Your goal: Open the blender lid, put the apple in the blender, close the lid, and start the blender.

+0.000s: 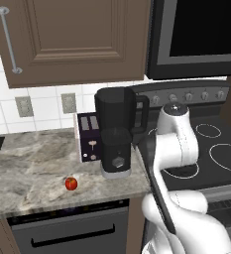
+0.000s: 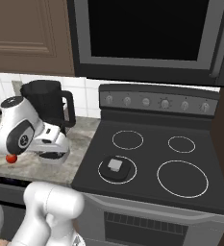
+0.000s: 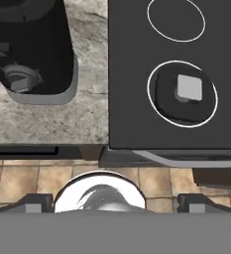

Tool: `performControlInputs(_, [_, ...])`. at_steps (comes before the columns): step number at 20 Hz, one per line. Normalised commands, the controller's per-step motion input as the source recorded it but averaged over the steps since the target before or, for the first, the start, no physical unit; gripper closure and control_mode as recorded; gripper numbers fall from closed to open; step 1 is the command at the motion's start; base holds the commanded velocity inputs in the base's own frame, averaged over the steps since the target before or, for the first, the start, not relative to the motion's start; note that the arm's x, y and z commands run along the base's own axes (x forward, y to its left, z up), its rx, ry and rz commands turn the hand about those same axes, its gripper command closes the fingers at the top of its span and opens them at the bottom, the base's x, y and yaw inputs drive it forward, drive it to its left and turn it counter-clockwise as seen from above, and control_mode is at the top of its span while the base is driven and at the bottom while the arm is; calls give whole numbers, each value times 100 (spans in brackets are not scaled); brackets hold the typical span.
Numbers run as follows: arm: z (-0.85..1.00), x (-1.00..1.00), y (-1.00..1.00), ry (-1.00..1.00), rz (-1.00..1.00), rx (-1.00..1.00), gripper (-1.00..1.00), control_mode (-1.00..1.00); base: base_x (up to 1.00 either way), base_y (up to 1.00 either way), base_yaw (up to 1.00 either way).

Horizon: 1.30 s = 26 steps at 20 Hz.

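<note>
Blender lid (image 2: 116,167) dark, grey square cap

Left base view: set behind the arm, looking forward and down at the counter (image 1: 32,163); blender (image 1: 118,130) centre frame, stovetop (image 1: 211,149) at right. Right base view: same height, aimed more at the stovetop (image 2: 152,163), blender (image 2: 48,105) at upper left. Both share blender, counter edge and stove. Hand view: looks steeply down, close, blender (image 3: 32,49) upper left, blender lid (image 3: 186,92) on a burner at right, floor tiles below.
</note>
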Motion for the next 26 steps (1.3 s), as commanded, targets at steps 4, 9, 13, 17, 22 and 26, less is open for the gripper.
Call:
performControlInputs(4, [0, -24, 100, 7, 2, -6, -100, -100, 0, 0, 0])
performControlInputs(9, [0, 0, 100, 7, 7, -1, -100, -100, 0, 0, 0])
performControlInputs(13, [-10, 8, 100, 5, 11, 0, -100, -100, 0, 0, 0])
performControlInputs(17, [-19, 10, 100, 3, 14, 0, -100, -100, 0, 0, 0])
performControlInputs(22, [-22, 16, 77, 4, 14, 0, -100, -100, 0, 0, 0])
performControlInputs(26, [-24, 44, 49, 6, 10, 0, -100, -100, 0, 0, 0])
